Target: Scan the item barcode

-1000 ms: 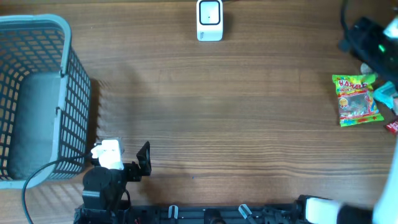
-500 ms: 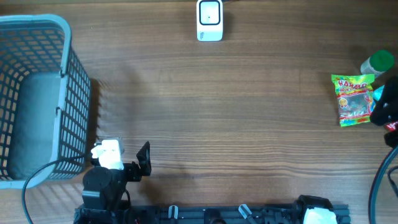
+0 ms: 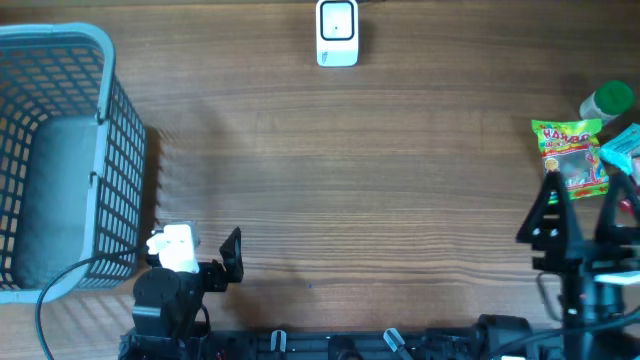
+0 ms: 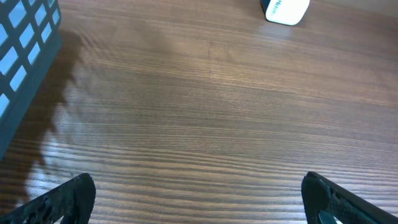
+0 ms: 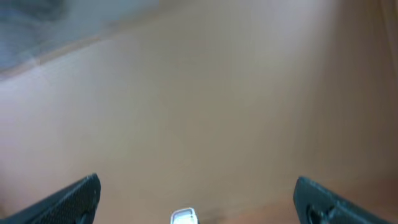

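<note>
Candy bag (image 3: pixel 572 150) with red "HARIBO" lettering, just beside green cap (image 3: pixel 607 100)

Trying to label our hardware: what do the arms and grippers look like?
The left arm is black, with a white block and a looping black cable. The right arm is black too. The left gripper and right gripper have matte black, tapered fingers.

Free passage across bare worktop (image 3: pixel 380 190) centre. Blocked at left by basket (image 3: pixel 122 150), at far edge by scanner (image 3: pixel 337 32), at right by candy bag (image 3: pixel 568 158), green-capped bottle (image 3: pixel 607 100), perhaps teal packet (image 3: pixel 625 146), cropped.
</note>
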Robot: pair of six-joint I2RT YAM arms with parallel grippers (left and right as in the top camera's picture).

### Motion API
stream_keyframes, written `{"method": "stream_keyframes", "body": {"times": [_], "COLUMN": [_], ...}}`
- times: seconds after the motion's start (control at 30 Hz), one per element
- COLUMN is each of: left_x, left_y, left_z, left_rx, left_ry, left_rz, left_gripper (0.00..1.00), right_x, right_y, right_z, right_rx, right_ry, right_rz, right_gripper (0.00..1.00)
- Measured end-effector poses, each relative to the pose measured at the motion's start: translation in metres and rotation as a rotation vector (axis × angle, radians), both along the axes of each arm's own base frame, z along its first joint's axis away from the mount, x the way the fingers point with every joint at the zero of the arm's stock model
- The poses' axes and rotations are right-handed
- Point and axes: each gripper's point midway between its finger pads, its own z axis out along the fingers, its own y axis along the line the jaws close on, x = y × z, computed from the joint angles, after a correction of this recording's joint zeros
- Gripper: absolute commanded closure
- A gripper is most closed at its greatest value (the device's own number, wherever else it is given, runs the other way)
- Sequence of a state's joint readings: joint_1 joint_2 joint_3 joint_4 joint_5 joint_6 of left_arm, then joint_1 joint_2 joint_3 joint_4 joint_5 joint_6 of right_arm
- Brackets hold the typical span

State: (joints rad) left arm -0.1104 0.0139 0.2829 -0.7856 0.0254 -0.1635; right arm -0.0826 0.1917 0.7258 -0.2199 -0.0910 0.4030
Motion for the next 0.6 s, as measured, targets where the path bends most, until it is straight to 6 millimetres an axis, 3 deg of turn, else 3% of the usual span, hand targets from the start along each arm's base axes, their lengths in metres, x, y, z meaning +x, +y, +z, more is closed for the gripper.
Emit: {"method": "stream_keyframes", "body": {"times": [0.2, 0.4, 0.47, 0.6], "left_x": [0.0, 0.0, 0.0, 0.0], "left_y": [0.0, 0.0, 0.0, 0.0], "left_z": [0.0, 0.0, 0.0, 0.0], "left_rx": [0.0, 0.0, 0.0, 0.0], "left_ry": [0.0, 0.0, 0.0, 0.0], "left_rz": [0.0, 0.0, 0.0, 0.0], "left_gripper": [0.0, 0.0, 0.0, 0.0], "right_x": [0.018, 0.047, 0.057, 0.067], "right_y": [0.001, -0.007, -0.009, -0.011], "right_z": [-0.064, -0.124, -0.154, -0.194], "right_rx": [0.059, 0.12, 0.136, 0.159], "right_ry": [-0.061, 0.019, 0.071, 0.149], "right_rz": [0.037, 0.007, -0.009, -0.029], "right_gripper": [0.0, 0.0, 0.0, 0.0]}}
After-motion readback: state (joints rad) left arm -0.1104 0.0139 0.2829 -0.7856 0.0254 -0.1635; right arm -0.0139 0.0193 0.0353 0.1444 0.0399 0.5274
